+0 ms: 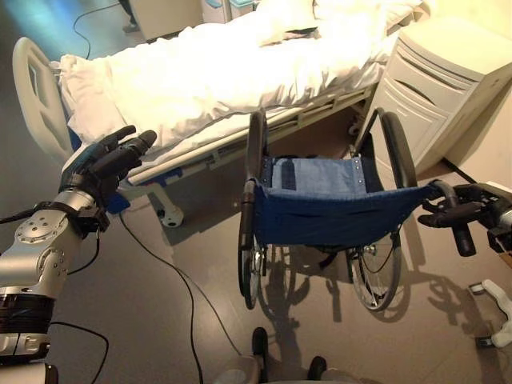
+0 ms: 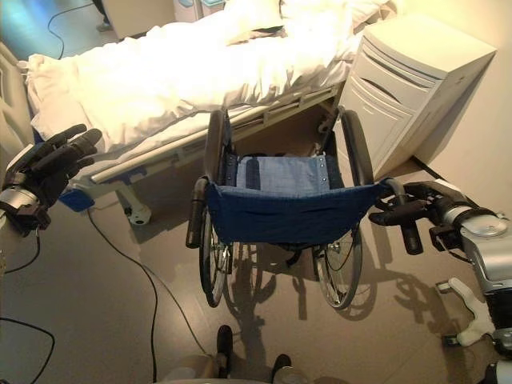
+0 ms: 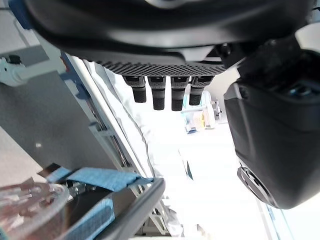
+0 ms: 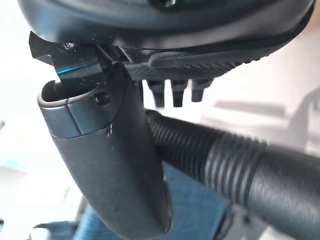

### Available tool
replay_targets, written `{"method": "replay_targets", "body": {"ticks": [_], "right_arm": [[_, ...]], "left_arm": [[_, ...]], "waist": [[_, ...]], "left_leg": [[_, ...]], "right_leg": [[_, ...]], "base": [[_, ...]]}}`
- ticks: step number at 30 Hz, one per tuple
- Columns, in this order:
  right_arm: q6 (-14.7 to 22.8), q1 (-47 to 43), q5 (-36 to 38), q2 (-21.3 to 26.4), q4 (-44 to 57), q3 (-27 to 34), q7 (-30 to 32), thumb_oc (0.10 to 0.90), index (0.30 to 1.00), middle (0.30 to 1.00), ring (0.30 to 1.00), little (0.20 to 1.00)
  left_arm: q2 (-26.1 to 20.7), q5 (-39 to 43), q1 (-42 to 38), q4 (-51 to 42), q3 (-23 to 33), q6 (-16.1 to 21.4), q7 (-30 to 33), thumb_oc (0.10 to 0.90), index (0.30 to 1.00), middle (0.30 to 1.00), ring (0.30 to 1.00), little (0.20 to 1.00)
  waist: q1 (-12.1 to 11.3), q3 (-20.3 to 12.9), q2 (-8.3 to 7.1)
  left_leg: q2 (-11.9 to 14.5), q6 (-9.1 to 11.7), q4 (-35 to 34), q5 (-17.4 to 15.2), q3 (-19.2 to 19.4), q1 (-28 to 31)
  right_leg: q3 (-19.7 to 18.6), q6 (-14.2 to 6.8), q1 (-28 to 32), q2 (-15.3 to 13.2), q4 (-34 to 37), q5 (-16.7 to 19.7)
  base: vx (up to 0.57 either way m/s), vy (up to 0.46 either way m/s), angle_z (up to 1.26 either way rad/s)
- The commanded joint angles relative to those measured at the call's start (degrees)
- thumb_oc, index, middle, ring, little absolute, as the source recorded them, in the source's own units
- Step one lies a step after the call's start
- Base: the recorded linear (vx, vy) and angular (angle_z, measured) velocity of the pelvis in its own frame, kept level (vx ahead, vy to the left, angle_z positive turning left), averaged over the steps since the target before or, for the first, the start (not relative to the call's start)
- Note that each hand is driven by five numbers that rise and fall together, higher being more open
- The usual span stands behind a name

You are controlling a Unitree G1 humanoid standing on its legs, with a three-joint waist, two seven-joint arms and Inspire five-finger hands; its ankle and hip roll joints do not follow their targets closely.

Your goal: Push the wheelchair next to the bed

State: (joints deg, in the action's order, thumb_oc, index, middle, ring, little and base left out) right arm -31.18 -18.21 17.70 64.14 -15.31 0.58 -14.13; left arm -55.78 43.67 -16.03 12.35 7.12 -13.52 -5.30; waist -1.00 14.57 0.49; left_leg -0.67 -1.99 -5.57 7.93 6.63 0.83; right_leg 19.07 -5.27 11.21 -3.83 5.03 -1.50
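A wheelchair (image 1: 336, 212) with a blue sling seat and back stands in the middle, its front towards the bed (image 1: 224, 72), which carries a white duvet. My right hand (image 1: 474, 210) is at the wheelchair's right push handle (image 1: 464, 238). In the right wrist view the ribbed handle (image 4: 240, 170) runs between the thumb (image 4: 110, 165) and the palm, while the fingers (image 4: 177, 92) stay straight. My left hand (image 1: 112, 160) is raised at the left, open, near the bed's edge and well clear of the left push handle (image 1: 246, 216).
A white bedside cabinet (image 1: 448, 80) stands close to the wheelchair's right front wheel. The bed's footboard (image 1: 36, 96) is at the far left. A black cable (image 1: 184, 288) crosses the floor left of the wheelchair. A white object (image 1: 500, 308) lies on the floor at the right.
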Motion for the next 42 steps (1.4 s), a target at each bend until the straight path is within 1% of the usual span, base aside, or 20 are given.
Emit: {"method": "replay_targets", "body": {"ticks": [1,8,12,15,16,17,18,19,20,21,22,23,24,25,27,28,29,30,33,42], "right_arm": [[13.72,-14.26,-12.18,17.04,-1.52,3.24,8.24,0.800,0.900,0.900,0.900,0.900],[12.67,-10.65,-14.16,19.30,0.69,6.87,9.54,0.800,0.900,0.900,0.900,0.900],[13.77,-8.70,-14.79,19.86,0.31,8.95,10.34,0.800,0.900,0.900,0.900,0.900],[13.34,-5.21,-11.37,19.92,0.65,12.51,11.45,0.800,0.900,0.900,0.900,0.900],[12.85,-4.29,-8.95,19.56,0.65,13.54,11.67,0.800,0.900,0.900,0.900,0.900],[12.08,-3.42,-2.50,18.71,0.50,14.72,10.88,0.800,0.900,0.900,0.900,0.900],[11.62,-2.89,1.18,18.26,0.57,15.32,10.70,0.800,0.900,0.900,0.900,0.900],[10.57,-1.25,7.02,15.97,1.32,16.85,10.39,0.800,0.900,0.900,0.900,0.900],[10.38,-0.59,8.03,15.21,1.48,17.38,10.88,0.800,0.900,0.900,0.900,0.900],[10.26,1.88,11.08,11.98,1.30,19.23,12.40,0.800,0.900,0.900,0.900,0.900],[10.59,2.58,12.13,10.97,0.89,19.85,12.44,0.800,0.900,0.900,0.900,0.900],[10.86,3.99,18.26,8.18,0.38,21.13,13.25,0.800,0.900,0.900,0.900,0.900],[10.85,4.29,19.18,7.86,0.49,21.40,13.71,0.800,0.900,0.900,0.900,0.900],[11.16,4.81,25.35,5.06,0.47,22.37,14.27,0.800,0.900,0.900,0.900,0.900],[11.90,4.80,32.73,1.92,-0.15,23.84,14.78,0.800,0.900,0.900,0.900,0.900],[12.13,4.86,33.71,1.62,-0.34,24.08,14.78,0.800,0.900,0.900,0.900,0.900],[13.33,4.69,38.58,0.45,-1.12,24.96,15.60,0.800,0.900,0.900,0.900,0.900],[13.95,4.45,40.94,0.02,-1.52,25.44,16.08,0.800,0.900,0.900,0.900,0.900],[16.09,3.86,46.37,-0.14,-2.89,26.45,18.12,0.800,0.900,0.900,0.900,0.900],[19.38,2.72,49.44,3.42,-6.11,27.57,19.68,0.800,0.900,0.900,0.900,0.900]], "left_arm": [[-6.66,2.02,-5.50,-2.29,1.60,4.37,1.43,0.800,0.900,0.900,0.900,0.900],[-5.75,1.73,-1.51,-4.23,3.99,4.90,2.10,0.800,0.900,0.900,0.900,0.900],[-5.41,1.79,-0.55,-4.75,4.57,5.10,2.43,0.800,0.900,0.900,0.900,0.900],[-5.17,2.22,1.30,-5.36,6.05,5.34,2.57,0.800,0.900,0.900,0.900,0.900],[-5.02,2.22,1.56,-5.59,6.26,5.23,2.63,0.800,0.900,0.900,0.900,0.900],[-4.79,2.07,2.00,-5.60,6.72,5.20,2.31,0.800,0.900,0.900,0.900,0.900],[-4.67,1.97,2.27,-5.67,6.97,5.19,2.24,0.800,0.900,0.900,0.900,0.900],[-3.87,1.57,2.82,-5.80,7.16,5.38,2.25,0.800,0.900,0.900,0.900,0.900],[-3.63,1.37,3.00,-5.79,7.24,5.51,2.18,0.800,0.900,0.900,0.900,0.900],[-2.63,0.60,3.86,-5.23,7.80,6.09,1.44,0.800,0.900,0.900,0.900,0.900],[-2.33,0.42,4.11,-5.11,7.94,6.27,1.28,0.800,0.900,0.900,0.900,0.900],[-1.49,-0.01,4.61,-4.89,7.84,6.75,1.16,0.800,0.900,0.900,0.900,0.900],[-1.46,-0.07,4.65,-4.91,7.79,6.81,1.15,0.800,0.900,0.900,0.900,0.900],[-0.89,-0.30,4.93,-4.60,7.91,7.04,1.06,0.800,0.900,0.900,0.900,0.900],[-0.10,-0.76,5.17,-3.90,8.03,7.63,0.75,0.800,0.900,0.900,0.900,0.900],[-0.08,-0.77,5.21,-3.72,8.07,7.76,0.64,0.800,0.900,0.900,0.900,0.900],[0.20,-0.93,5.21,-3.19,8.07,8.12,0.59,0.800,0.900,0.900,0.900,0.900],[0.15,-0.79,4.99,-2.73,7.92,8.27,0.51,0.800,0.900,0.900,0.900,0.900],[-0.32,-0.22,4.47,-1.07,7.53,9.13,-0.29,0.800,0.900,0.900,0.900,0.900],[-2.27,1.72,3.37,1.21,6.41,9.67,-0.11,0.800,0.900,0.900,0.900,0.900]], "waist": [[-0.80,-7.89,-3.59],[-0.47,-7.62,-4.05],[-0.40,-7.62,-4.19],[-0.14,-7.56,-4.32],[-0.13,-7.57,-4.35],[-0.13,-7.56,-4.37],[-0.10,-7.56,-4.40],[0.03,-7.52,-4.40],[0.06,-7.50,-4.41],[0.14,-7.37,-4.33],[0.14,-7.34,-4.29],[0.08,-7.29,-4.23],[0.05,-7.31,-4.26],[0.11,-7.23,-4.14],[0.20,-7.27,-4.04],[0.21,-7.29,-4.05],[0.34,-7.40,-3.98],[0.43,-7.51,-3.94],[0.64,-7.80,-3.86],[1.20,-8.47,-3.83]], "left_leg": [[-0.85,2.42,0.57,-8.96,3.84,8.03],[-1.04,2.04,0.57,-9.21,3.32,8.00],[-1.04,2.00,0.57,-9.24,3.39,7.94],[-1.09,1.92,0.57,-9.34,3.51,7.92],[-1.07,1.94,0.57,-9.37,3.48,7.90],[-1.06,1.98,0.57,-9.41,3.57,7.88],[-1.04,2.01,0.57,-9.43,3.64,7.89],[-1.03,2.07,0.57,-9.47,3.75,7.86],[-1.02,2.07,0.57,-9.48,3.78,7.86],[-0.94,2.10,0.57,-9.56,3.92,7.93],[-0.91,2.12,0.57,-9.60,3.94,7.93],[-0.87,2.17,0.57,-9.68,4.00,7.91],[-0.87,2.18,0.57,-9.70,4.01,7.91],[-0.82,2.24,0.57,-9.78,4.17,7.91],[-0.78,2.35,0.57,-9.96,4.35,7.91],[-0.77,2.37,0.57,-10.01,4.38,7.91],[-0.78,2.41,0.57,-10.12,4.53,7.93],[-0.81,2.44,0.57,-10.20,4.63,7.92],[-0.75,2.62,0.57,-10.27,5.03,7.78],[-0.87,2.71,0.57,-10.21,6.00,7.71]], "right_leg": [[-4.96,-0.33,-2.89,1.49,-3.07,1.31],[-5.68,-0.52,-3.19,1.78,-3.18,1.47],[-5.81,-0.61,-3.34,1.79,-3.21,1.59],[-5.96,-0.74,-3.51,1.80,-3.26,1.70],[-6.02,-0.80,-3.55,1.80,-3.29,1.69],[-5.96,-0.86,-3.65,1.76,-3.33,1.74],[-5.92,-0.89,-3.69,1.73,-3.33,1.78],[-5.85,-0.93,-3.78,1.64,-3.29,1.85],[-5.82,-0.93,-3.79,1.61,-3.28,1.86],[-5.73,-0.95,-3.79,1.50,-3.27,1.90],[-5.72,-0.96,-3.74,1.48,-3.21,1.92],[-5.63,-1.01,-3.64,1.42,-2.97,2.03],[-5.62,-1.01,-3.63,1.41,-2.92,2.05],[-5.62,-1.07,-3.67,1.36,-2.80,2.13],[-5.53,-1.19,-3.78,1.27,-2.75,2.18],[-5.51,-1.21,-3.78,1.26,-2.71,2.19],[-5.48,-1.27,-3.76,1.24,-2.54,2.26],[-5.46,-1.34,-3.78,1.24,-2.44,2.29],[-5.38,-1.48,-4.00,1.21,-2.20,2.42],[-5.45,-1.61,-4.36,1.16,-2.04,2.62]], "base": [[-0.02,-0.023,0.13],[0.00,-0.006,0.03],[0.00,0.000,0.00],[0.00,0.000,0.00],[0.00,0.000,0.00],[0.00,0.000,0.00],[0.00,0.000,0.00],[0.00,0.000,0.00],[0.00,0.000,0.00],[0.00,0.000,0.00],[0.00,0.000,0.00],[0.00,0.009,-0.03],[-0.01,0.015,-0.04],[-0.01,0.013,-0.04],[-0.01,0.016,-0.04],[0.00,0.021,-0.04],[0.00,0.000,0.00],[0.00,0.000,0.00],[0.00,0.000,0.00],[0.00,0.003,-0.01]]}}
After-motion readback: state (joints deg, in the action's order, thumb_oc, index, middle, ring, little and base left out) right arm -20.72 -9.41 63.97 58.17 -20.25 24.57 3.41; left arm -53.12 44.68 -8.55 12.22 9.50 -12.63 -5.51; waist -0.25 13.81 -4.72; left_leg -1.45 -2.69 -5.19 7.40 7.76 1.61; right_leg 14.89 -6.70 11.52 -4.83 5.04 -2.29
